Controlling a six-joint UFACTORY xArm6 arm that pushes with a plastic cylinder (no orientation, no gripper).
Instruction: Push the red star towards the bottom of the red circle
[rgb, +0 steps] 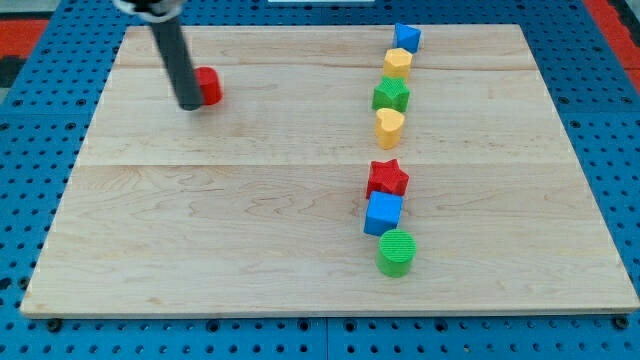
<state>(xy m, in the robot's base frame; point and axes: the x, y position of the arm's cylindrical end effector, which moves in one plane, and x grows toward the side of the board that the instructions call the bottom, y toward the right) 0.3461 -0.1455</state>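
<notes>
A pale wooden board lies on a perforated blue base. Near the board's upper left, my tip touches the left side of a red round plastic block. Well apart, right of centre, seven blocks run in a line from the view's top to its bottom: a blue plastic block of unclear shape, a yellow plastic block, a green plastic block, a yellow heart-shaped plastic block, then below a small gap a red star-shaped plastic block, touching a blue cube-shaped plastic block, touching a green cylindrical plastic block
</notes>
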